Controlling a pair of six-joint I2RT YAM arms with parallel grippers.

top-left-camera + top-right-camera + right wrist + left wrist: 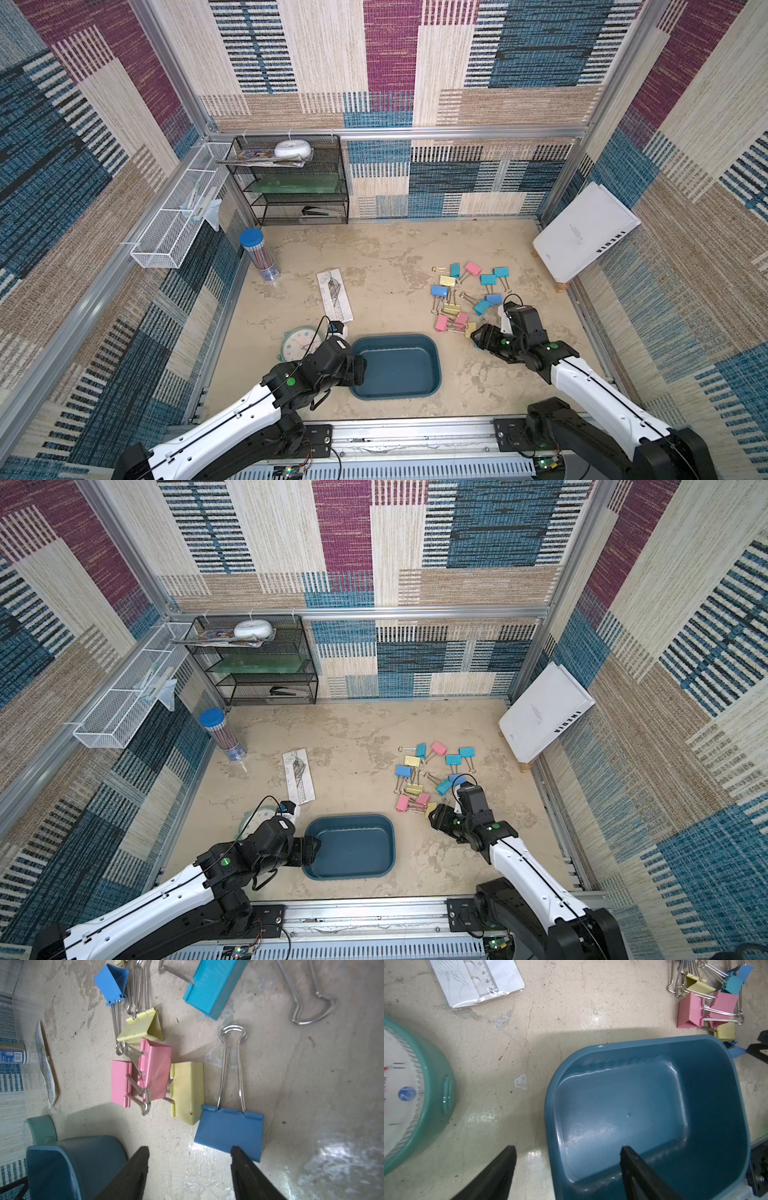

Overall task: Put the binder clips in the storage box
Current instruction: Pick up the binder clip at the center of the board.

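White book (582,232) spine: INEDIA; ruler (488,976) shows 17–19.

I'm reading 17, 18 and 19 on the ruler (477,980), a 2 in a blue circle on the clock (415,1095) face, and INEDIA along the white book (582,232) spine.

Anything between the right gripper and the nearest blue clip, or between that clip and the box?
Nothing visible. The open right gripper sits right at the blue clip; bare table runs from there to the storage box.
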